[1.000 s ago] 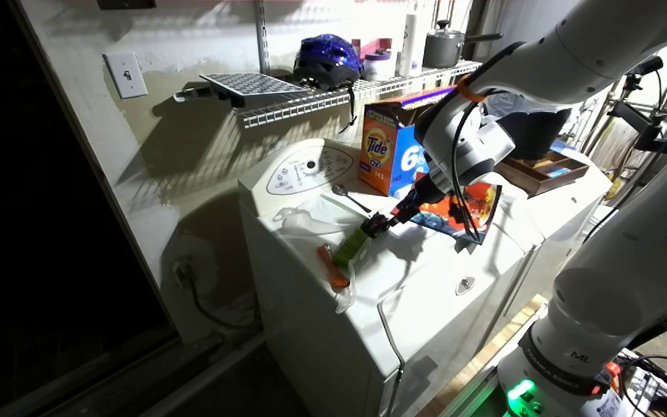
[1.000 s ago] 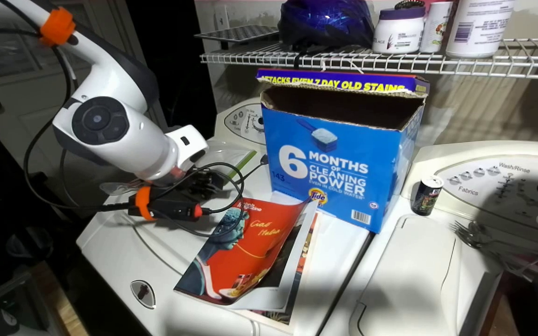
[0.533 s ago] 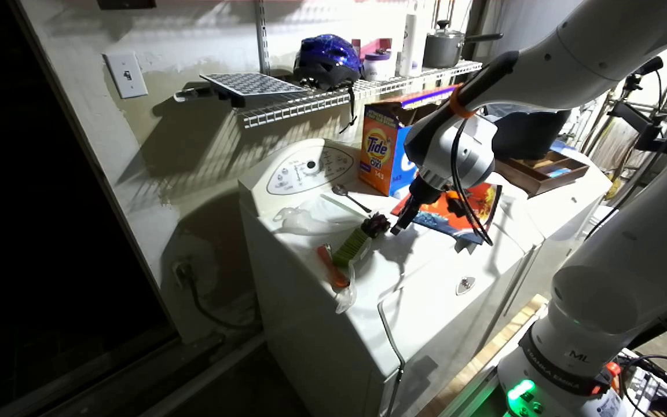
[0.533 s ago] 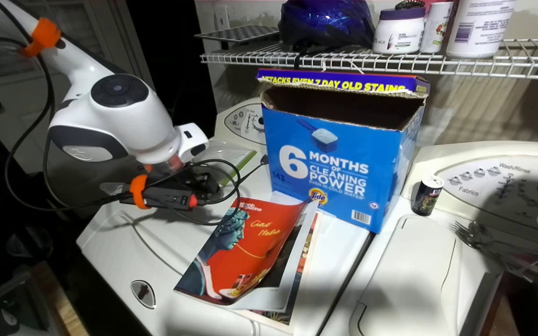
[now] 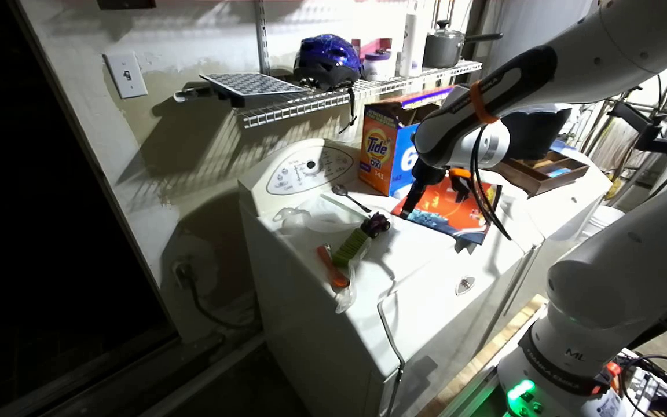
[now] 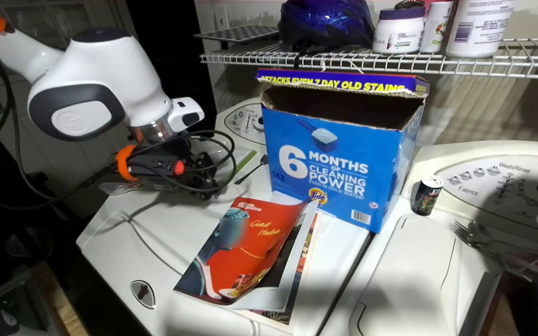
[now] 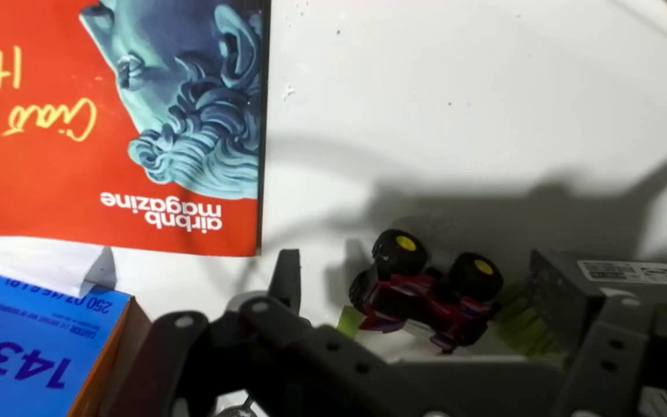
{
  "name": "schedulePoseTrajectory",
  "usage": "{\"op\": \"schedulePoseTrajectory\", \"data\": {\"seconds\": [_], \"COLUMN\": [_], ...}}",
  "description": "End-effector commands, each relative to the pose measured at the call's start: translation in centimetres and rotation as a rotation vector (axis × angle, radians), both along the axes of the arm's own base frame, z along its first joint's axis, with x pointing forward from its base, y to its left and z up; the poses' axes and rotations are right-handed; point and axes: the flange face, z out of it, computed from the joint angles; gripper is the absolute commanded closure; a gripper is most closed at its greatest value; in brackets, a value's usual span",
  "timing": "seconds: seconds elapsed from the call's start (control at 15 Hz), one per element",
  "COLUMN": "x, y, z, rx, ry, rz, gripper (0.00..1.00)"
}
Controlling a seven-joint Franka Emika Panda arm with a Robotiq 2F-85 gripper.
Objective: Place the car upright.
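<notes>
The car point(image 5: 376, 225) is a small dark red toy with big black wheels and yellow hubs. It sits on the white machine top at the end of a green-bristled brush point(image 5: 351, 247) and looks to rest on its wheels. In the wrist view the car point(image 7: 426, 301) lies below and between my fingers, apart from them. My gripper point(image 5: 406, 213) is open and empty, raised a little to the side of the car. In the wrist view its fingers point(image 7: 455, 289) are wide apart. In an exterior view my gripper point(image 6: 206, 176) and arm stand where the car would be, so it is hidden.
A magazine point(image 6: 245, 247) lies beside the gripper. A tall detergent box point(image 6: 329, 154) stands behind it. A spoon point(image 5: 352, 198), a plastic bag point(image 5: 304, 223) and an orange-handled item point(image 5: 332, 267) lie near the brush. A can point(image 6: 427, 196) stands farther off. A wire shelf point(image 5: 310, 107) hangs above.
My gripper was right at the car one second ago. It has drawn back from the car towards the magazine and risen, and the wrist has turned. The car stays beside the brush.
</notes>
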Motion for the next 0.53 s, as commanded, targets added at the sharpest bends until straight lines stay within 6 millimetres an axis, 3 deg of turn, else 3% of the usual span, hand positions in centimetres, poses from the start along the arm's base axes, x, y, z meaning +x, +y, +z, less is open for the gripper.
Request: {"op": "schedulePoseTrajectory", "data": {"seconds": [0.0, 0.2, 0.27, 0.47], "x": [-0.8, -1.0, -0.9, -1.0], "y": [0.9, 1.6, 1.2, 1.6], "z": [3.6, 5.2, 3.9, 4.9], "rx": [-0.018, -0.027, -0.015, -0.015], "ry": [0.040, 0.136, 0.098, 0.122], "rz": [-0.027, -0.041, -0.026, -0.033], "gripper": [0.00, 0.00, 0.00, 0.00]}}
